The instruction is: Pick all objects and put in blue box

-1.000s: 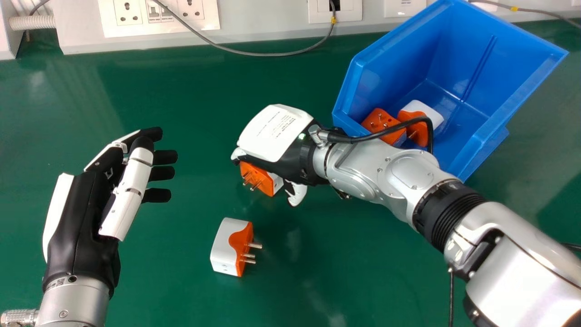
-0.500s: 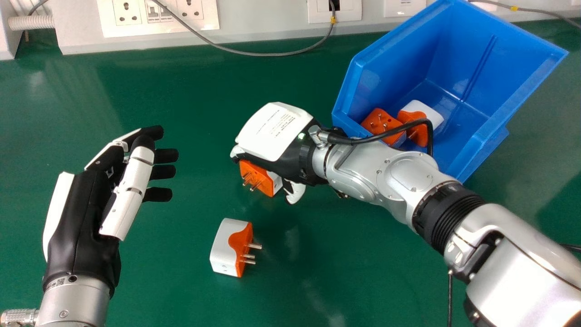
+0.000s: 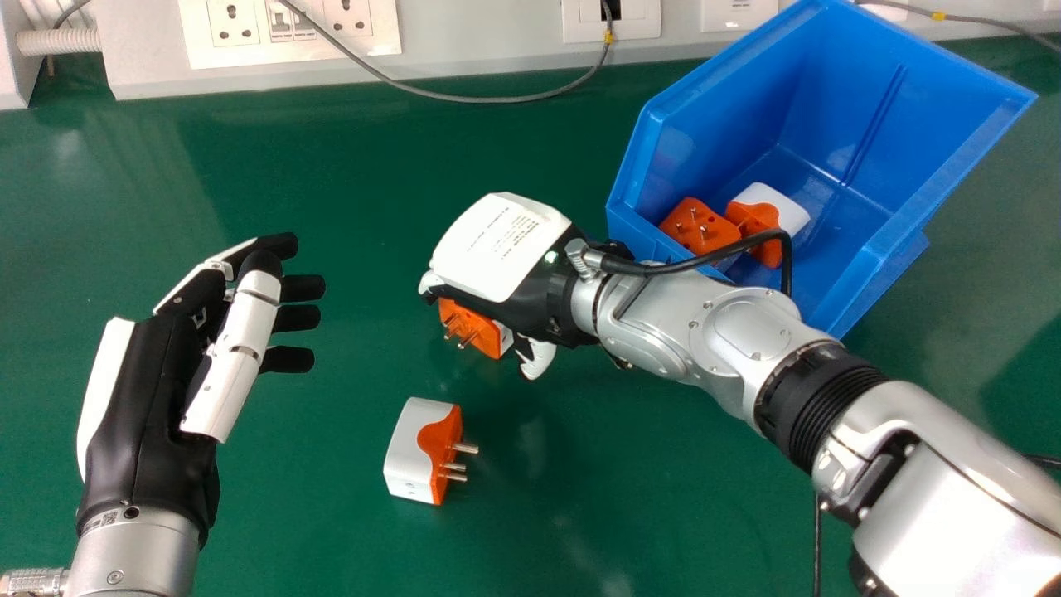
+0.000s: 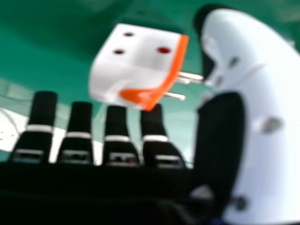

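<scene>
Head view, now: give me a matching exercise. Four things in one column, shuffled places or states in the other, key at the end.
Things
1. Right hand
2. Blue box
3. Left hand
4. Grey cable

Places or states
A. Nearest the view's left edge
B. Close over a plug adapter outside the box
C. Runs in front of the white panel
D. Has orange-and-white adapters inside

Pairs: 1-B, 2-D, 3-A, 4-C
</scene>
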Action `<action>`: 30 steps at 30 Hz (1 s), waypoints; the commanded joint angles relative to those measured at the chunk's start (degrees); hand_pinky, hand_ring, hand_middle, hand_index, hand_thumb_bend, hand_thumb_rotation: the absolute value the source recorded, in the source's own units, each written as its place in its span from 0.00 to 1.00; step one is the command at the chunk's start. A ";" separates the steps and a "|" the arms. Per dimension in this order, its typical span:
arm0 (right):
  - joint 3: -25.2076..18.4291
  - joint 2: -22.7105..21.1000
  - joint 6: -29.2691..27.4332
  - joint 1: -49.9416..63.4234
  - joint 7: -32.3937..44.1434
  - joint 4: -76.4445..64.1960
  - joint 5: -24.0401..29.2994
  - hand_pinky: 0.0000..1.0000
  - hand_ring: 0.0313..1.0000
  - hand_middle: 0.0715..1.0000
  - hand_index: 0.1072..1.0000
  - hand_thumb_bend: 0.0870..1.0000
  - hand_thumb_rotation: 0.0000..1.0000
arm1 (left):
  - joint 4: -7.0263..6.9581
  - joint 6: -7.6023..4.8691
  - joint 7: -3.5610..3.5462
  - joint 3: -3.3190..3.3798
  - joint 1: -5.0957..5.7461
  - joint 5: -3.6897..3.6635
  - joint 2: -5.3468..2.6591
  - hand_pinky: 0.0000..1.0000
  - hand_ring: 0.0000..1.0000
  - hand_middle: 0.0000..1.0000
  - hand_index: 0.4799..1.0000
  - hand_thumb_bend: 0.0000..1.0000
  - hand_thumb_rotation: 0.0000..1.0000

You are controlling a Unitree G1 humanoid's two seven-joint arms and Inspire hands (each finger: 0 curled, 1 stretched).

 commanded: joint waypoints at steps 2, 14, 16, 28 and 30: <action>-0.13 -0.39 -0.48 -0.59 -1.18 -0.78 0.61 0.69 0.82 0.83 0.77 0.40 0.00 | -2.10 0.14 0.27 -0.19 0.06 0.65 0.11 0.60 0.70 0.71 0.56 0.28 0.76; 0.08 0.37 -1.05 -0.84 -2.78 1.36 0.51 0.63 0.78 0.79 0.72 0.57 0.00 | -3.01 1.15 0.49 -0.33 0.13 0.68 -0.18 0.59 0.69 0.70 0.54 0.27 0.75; -0.25 0.67 -0.99 -0.80 -2.92 1.97 0.94 0.62 0.76 0.78 0.71 0.61 0.00 | -3.17 1.20 0.50 -0.36 0.20 0.70 -0.22 0.59 0.69 0.70 0.54 0.27 0.75; -1.69 0.15 -1.53 0.16 -1.99 0.77 4.05 0.38 0.45 0.56 0.53 0.55 0.00 | -4.29 1.87 0.43 -0.16 0.68 0.47 -0.39 0.59 0.69 0.70 0.54 0.27 0.75; -1.03 -0.09 -1.70 0.17 -3.07 0.76 3.44 0.33 0.39 0.53 0.50 0.54 0.00 | -4.70 2.00 0.45 -0.30 0.91 0.55 -0.41 0.59 0.69 0.70 0.54 0.27 0.75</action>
